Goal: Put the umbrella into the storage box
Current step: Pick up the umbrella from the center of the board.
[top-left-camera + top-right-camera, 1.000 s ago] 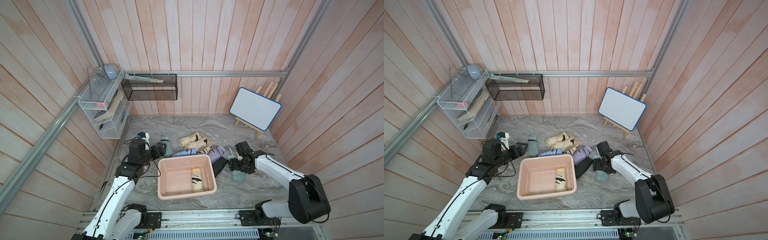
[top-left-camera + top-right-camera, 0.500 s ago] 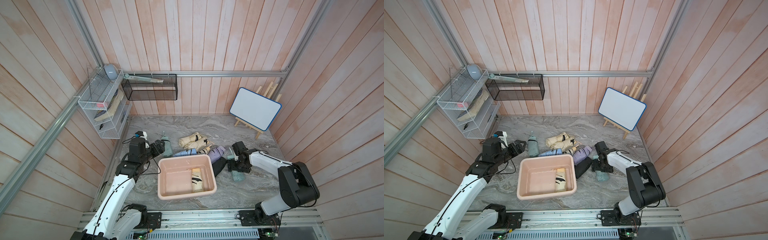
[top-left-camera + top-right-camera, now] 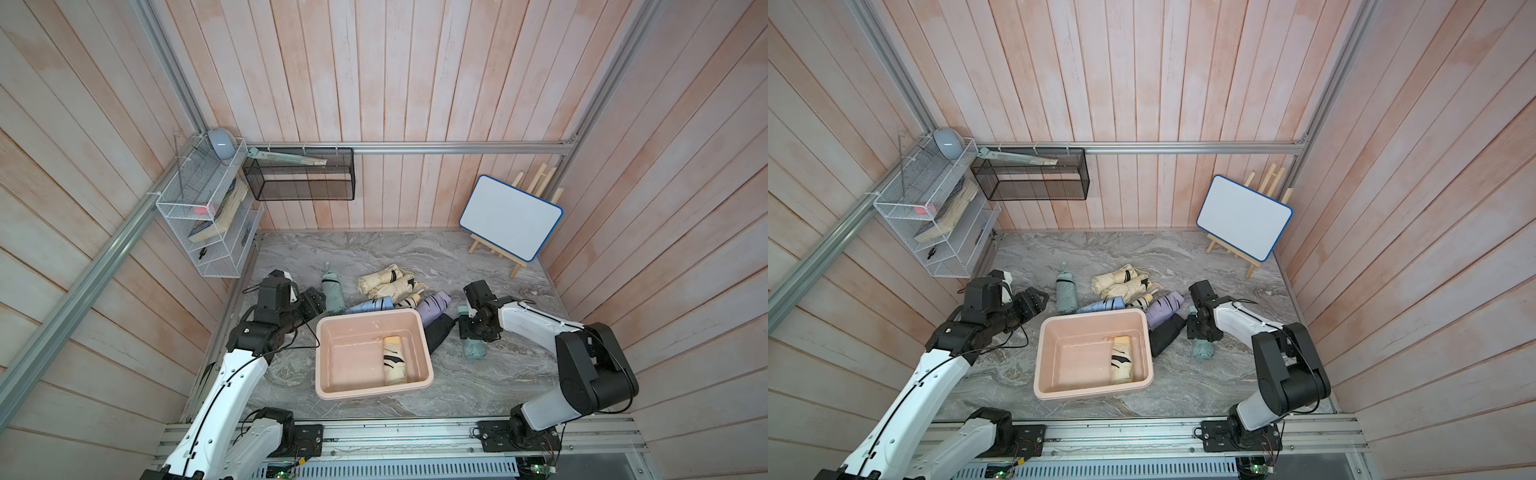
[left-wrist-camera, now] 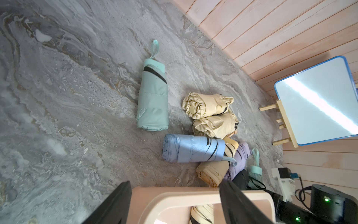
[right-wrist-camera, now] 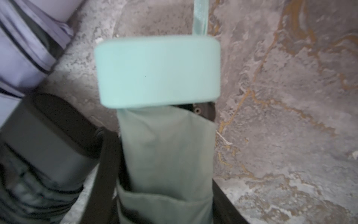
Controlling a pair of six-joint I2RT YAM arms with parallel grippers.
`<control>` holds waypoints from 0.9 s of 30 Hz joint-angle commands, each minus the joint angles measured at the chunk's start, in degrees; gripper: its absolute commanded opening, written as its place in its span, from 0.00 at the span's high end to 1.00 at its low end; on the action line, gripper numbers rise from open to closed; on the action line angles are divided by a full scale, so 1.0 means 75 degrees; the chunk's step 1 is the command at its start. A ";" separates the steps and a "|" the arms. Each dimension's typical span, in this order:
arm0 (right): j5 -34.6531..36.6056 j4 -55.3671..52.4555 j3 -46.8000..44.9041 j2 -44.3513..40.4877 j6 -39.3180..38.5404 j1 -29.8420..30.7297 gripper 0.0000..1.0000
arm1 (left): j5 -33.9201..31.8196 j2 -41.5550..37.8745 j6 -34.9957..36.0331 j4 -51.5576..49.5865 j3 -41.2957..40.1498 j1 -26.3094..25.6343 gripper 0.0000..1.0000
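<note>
**Right gripper** (image 5: 164,186): fingers (image 5: 108,164) pressed to both long sides of the mint umbrella (image 5: 166,151), just behind its pale cap, pinching it. The umbrella lies flat on the table (image 5: 280,116). In both top views its folded end sticks out past the gripper (image 3: 473,330) toward the arm's base.

**Black umbrella** (image 5: 44,135): just beside one right finger, on the box side. Whether they touch cannot be told. The purple umbrella (image 5: 23,48) lies next beyond it.

**Storage box** (image 3: 374,390): near the right gripper, past the black umbrella, and just beside the left gripper (image 3: 313,301). It holds one cream umbrella (image 3: 394,359), lying flat along the wall nearer the right gripper.

**Left gripper** (image 4: 174,184): fingers spread wide, gripping nothing. The box's corner rim (image 4: 193,199) shows between them in the wrist view.

**Second mint umbrella** (image 4: 153,100): ahead of the left gripper, flat on the table, apart from the heap.

**Blue umbrella** (image 4: 193,149) and **cream heap** (image 4: 211,114): ahead of the left gripper and touching one another, between the two grippers.

**Whiteboard** (image 3: 509,216): on an easel, well apart beyond the right gripper.
</note>
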 commanded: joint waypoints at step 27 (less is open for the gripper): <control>-0.1833 0.0214 0.2219 -0.3033 0.3219 0.2927 0.55 | 0.0896 -0.1699 -0.1030 -0.2256 -0.1027 -0.0035 0.38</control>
